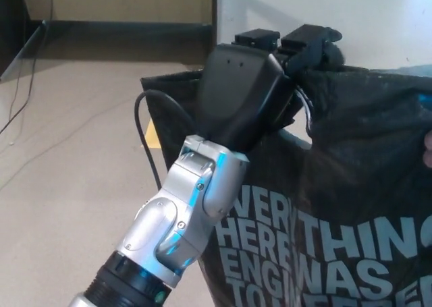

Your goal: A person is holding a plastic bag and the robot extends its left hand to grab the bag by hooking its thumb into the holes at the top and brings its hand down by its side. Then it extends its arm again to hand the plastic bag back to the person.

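Note:
A black plastic bag (364,158) with pale blue block lettering fills the right half of the head view. My left hand (250,91) reaches up from the lower left to the bag's top edge. Its fingers (307,40) curl over the rim and the plastic bunches beneath them. Part of the carry hole and my thumb are hidden behind the palm. A person's fingertip (426,150) holds the bag at the right edge of the picture. My right hand does not show.
A black cable (144,125) loops off my left wrist beside the bag. Beige floor (61,185) lies to the left, with a thin wire (20,84) on it. A dark baseboard (121,30) and a pale flat surface lie behind.

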